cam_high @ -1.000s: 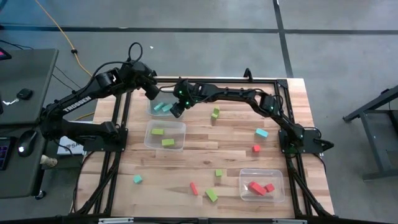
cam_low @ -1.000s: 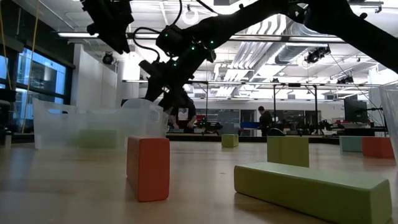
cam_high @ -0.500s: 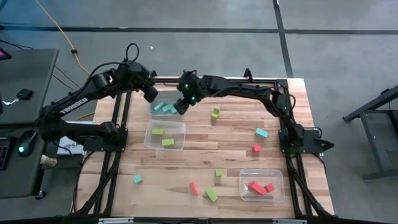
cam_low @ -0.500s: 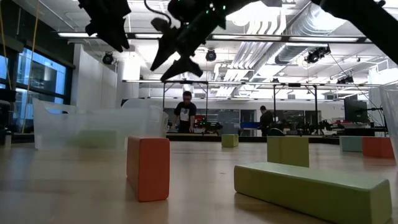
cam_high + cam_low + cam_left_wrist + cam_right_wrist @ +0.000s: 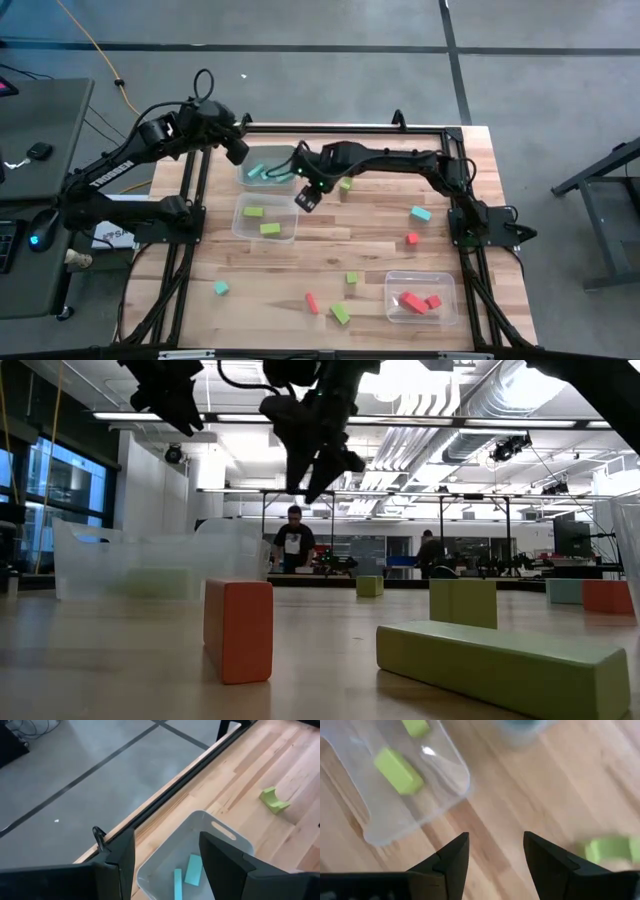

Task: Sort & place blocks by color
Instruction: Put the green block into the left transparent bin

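My right gripper (image 5: 305, 195) (image 5: 496, 855) is open and empty. It hovers over bare wood just right of the clear bin (image 5: 265, 218) that holds two lime green blocks (image 5: 397, 770), and shows high above the table in the low view (image 5: 315, 455). My left gripper (image 5: 237, 150) (image 5: 167, 862) is open and empty too, raised at the far left corner of the bin (image 5: 268, 168) (image 5: 200, 845) where cyan blocks (image 5: 192, 869) lie. A third bin (image 5: 420, 298) near the right front holds red blocks. Loose blocks lie flat on the table: a green one (image 5: 345, 183) (image 5: 612, 849), cyan (image 5: 420, 213), red (image 5: 411, 238).
Toward the near edge lie more loose blocks: green (image 5: 351, 278), cyan (image 5: 220, 288), a red bar (image 5: 311, 302) (image 5: 238, 630) and a green bar (image 5: 340, 314) (image 5: 500, 660). A black rail frames the table. Bare wood lies between the bins. A person stands in the room behind.
My right gripper has risen from low over the cyan bin, then swung toward the near edge and slightly right, and now hangs beside the green bin. The blocks on the table have stayed where they were.
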Action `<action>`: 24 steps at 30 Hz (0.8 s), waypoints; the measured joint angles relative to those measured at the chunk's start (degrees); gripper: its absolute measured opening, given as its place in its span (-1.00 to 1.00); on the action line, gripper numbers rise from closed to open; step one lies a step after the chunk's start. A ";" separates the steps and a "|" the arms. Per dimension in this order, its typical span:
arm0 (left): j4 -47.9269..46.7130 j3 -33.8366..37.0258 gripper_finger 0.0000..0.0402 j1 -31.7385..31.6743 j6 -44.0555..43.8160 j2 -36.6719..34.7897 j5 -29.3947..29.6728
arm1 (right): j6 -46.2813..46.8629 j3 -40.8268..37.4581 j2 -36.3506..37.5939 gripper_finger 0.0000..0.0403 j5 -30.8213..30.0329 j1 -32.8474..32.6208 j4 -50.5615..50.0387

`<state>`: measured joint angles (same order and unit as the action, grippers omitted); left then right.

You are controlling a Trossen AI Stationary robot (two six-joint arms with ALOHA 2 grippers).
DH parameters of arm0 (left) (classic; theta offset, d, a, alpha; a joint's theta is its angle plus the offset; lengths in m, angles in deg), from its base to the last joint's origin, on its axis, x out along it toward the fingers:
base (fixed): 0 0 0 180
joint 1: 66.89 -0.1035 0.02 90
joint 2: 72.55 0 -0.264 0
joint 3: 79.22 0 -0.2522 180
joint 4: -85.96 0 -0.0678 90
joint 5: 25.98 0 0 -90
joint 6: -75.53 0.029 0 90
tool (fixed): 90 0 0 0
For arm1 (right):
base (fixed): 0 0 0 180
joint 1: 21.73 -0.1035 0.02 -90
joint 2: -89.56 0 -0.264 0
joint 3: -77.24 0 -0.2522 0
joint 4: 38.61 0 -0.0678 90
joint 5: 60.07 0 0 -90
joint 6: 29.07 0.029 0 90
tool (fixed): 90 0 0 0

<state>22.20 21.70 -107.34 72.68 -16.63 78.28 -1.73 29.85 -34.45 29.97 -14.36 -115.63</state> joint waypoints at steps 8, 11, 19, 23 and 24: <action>-0.01 0.00 -0.15 0.00 1.34 0.02 -0.17 | 5.64 -0.02 -0.02 -0.12 -2.76 -3.45 -10.39; -0.37 0.00 -0.15 0.00 2.45 0.02 -0.19 | 7.02 -0.04 -0.02 -0.12 -1.22 -5.33 -12.66; -6.10 0.00 -0.15 0.00 2.45 0.02 -4.49 | 9.13 -0.04 -0.04 -0.12 -0.08 -10.09 -14.99; -8.73 0.00 -0.15 0.00 2.43 0.02 -9.08 | 11.64 -0.04 -0.07 -0.12 -0.42 -12.06 -17.79; -9.04 0.00 -0.15 0.01 2.33 0.02 -10.14 | 12.00 -0.04 -0.07 -0.12 -0.15 -12.57 -18.51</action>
<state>13.16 21.70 -107.33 75.01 -16.61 68.14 10.27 29.81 -34.51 29.81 -26.93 -134.14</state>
